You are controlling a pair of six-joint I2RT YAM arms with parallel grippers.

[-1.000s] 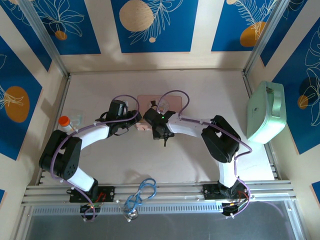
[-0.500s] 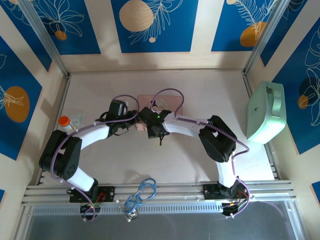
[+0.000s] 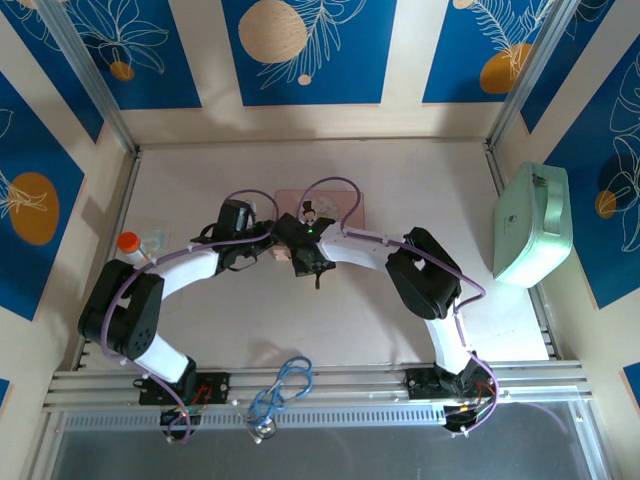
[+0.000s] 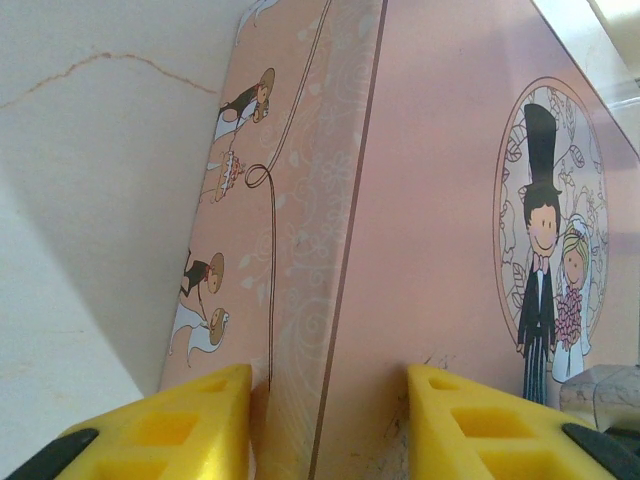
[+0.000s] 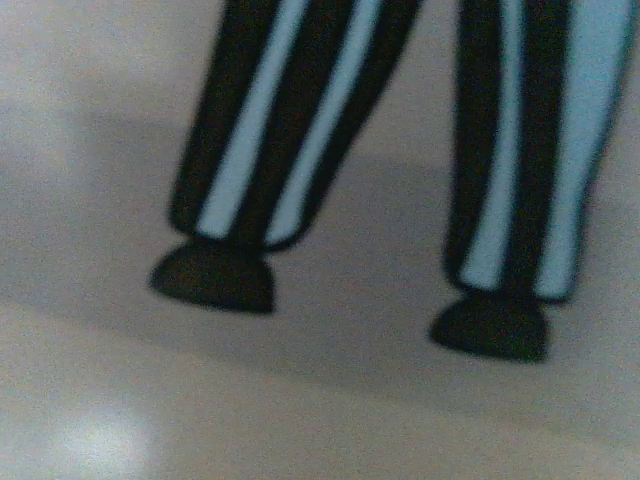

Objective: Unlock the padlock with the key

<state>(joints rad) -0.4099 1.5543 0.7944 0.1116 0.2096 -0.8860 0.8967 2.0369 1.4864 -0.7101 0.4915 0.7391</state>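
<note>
Two tools | left tool [image 4: 325, 388] clamps pink box [image 4: 450, 200] | right tool [image 3: 305, 216] state unclear

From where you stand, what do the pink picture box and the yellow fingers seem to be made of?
Pink picture box: probably printed tin or glossy card, given its smooth sheen and crisp lid seam. Yellow fingers: matte moulded plastic or rubber, judging by the dull surface and recessed pockets.

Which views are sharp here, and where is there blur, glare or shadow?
Top external: sharp, evenly lit, soft shadows under the arms. Left wrist: pink box in focus, the yellow pads slightly soft, a shadow on the table beside it. Right wrist: blurred, too close to the box's printed trouser legs; pale glare lower left.
</note>
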